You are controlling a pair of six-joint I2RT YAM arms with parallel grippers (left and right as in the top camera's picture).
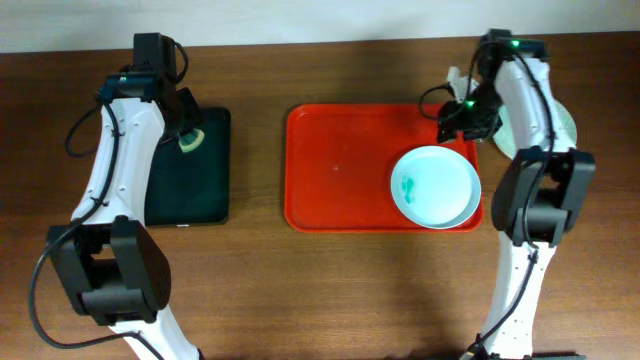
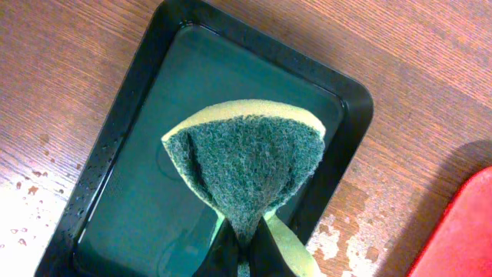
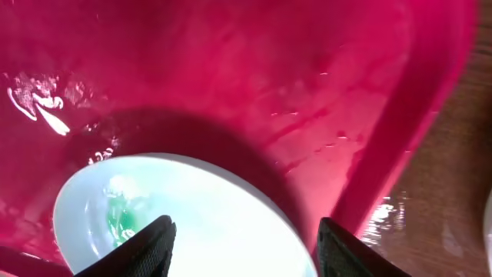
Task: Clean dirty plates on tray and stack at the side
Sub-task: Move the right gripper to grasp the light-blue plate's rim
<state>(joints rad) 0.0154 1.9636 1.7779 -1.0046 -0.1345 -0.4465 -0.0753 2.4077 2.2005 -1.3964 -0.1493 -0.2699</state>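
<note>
1. My left gripper (image 2: pixel 246 258) is clamped on the sponge (image 2: pixel 250 173), green scouring face outward. It hangs over the black tray (image 2: pixel 338 100), which sits near the table's left edge and holds a shallow layer of water.
2. My right gripper (image 3: pixel 246 246) hovers with its jaws spread wide and nothing between them, over the far right corner of the red tray (image 1: pixel 340 170).
3. 1 dirty plate (image 1: pixel 436 186) lies flat in the red tray's near right corner, with a teal smear (image 1: pixel 406 184) on its left side. From my right wrist, the plate sits directly under my fingers.
4. Past the red tray's right edge, a side plate (image 1: pixel 565 125) shows behind my right arm. It is mostly hidden, and I cannot tell how many are stacked there.
5. I judge the step in hand to be steadying this plate with the right gripper, then scrubbing with the sponge.
6. To do it well, I should lower the right gripper onto the plate's far right rim, away from the smear, so the sponge has free access from the left.
7. The plate looks wet and slick, so I should close firmly on the rim.
8. The sponge may drip as it crosses the table, so I should carry it low and bring the scouring face down flat on the smear.
</note>
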